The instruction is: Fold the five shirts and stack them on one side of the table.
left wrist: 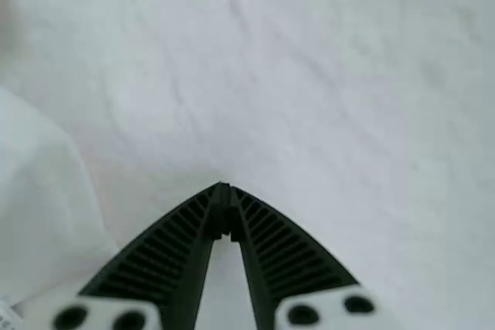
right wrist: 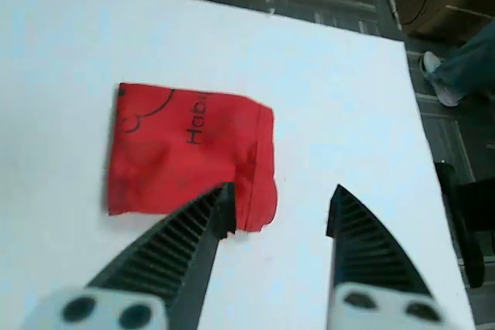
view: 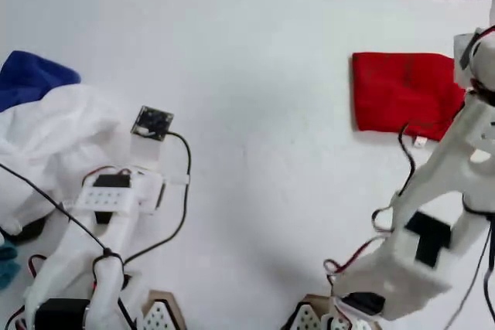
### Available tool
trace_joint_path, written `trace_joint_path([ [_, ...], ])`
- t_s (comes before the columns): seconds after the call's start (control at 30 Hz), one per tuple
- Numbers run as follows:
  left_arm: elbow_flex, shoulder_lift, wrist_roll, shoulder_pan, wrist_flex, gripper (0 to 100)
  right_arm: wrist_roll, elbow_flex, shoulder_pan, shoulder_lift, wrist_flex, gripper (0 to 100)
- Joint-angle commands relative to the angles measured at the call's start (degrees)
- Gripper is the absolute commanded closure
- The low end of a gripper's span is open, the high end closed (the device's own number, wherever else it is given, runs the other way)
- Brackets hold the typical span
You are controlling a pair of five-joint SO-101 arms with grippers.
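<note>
A folded red shirt (view: 402, 98) lies flat at the table's right side, also seen as the red shirt (right wrist: 186, 152) in the right wrist view. My right gripper (right wrist: 278, 214) hovers open above its near edge with nothing between the fingers. The right arm (view: 433, 191) rises along the right edge. At the left sits a crumpled white shirt (view: 54, 137) with a blue shirt (view: 31, 75) behind it. My left gripper (left wrist: 223, 195) is shut and empty over bare table, just beside the white shirt (left wrist: 39, 214).
A teal cloth (view: 6, 264) and something dark (view: 23, 229) peek out at the left edge under the white pile. The white table (view: 263, 75) is bare across its middle. Black cables trail from the left arm (view: 100, 214).
</note>
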Motion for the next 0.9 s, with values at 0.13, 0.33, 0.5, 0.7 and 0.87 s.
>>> trace_joint_path([
  [0.13, -0.2, -1.2, -0.4, -0.2, -0.9, 97, -0.4, 42.7, -3.0, -24.1, 1.3, 80.7],
  [0.33, -0.2, -1.2, -0.5, -0.1, -0.9, 97, -0.4, 64.4, -8.0, -32.7, -1.5, 80.7],
  [0.5, -0.2, -1.2, -0.5, 0.0, -0.9, 97, -0.5, 83.3, -12.1, -33.1, -11.7, 80.7],
  [0.7, -0.2, -1.2, -0.6, 0.1, -0.9, 97, -1.0, 108.0, -13.6, -36.6, -37.9, 80.8],
  [0.87, -0.2, -1.2, -0.6, 0.1, -0.9, 97, -1.1, 124.0, -13.6, -44.7, -53.1, 80.8],
])
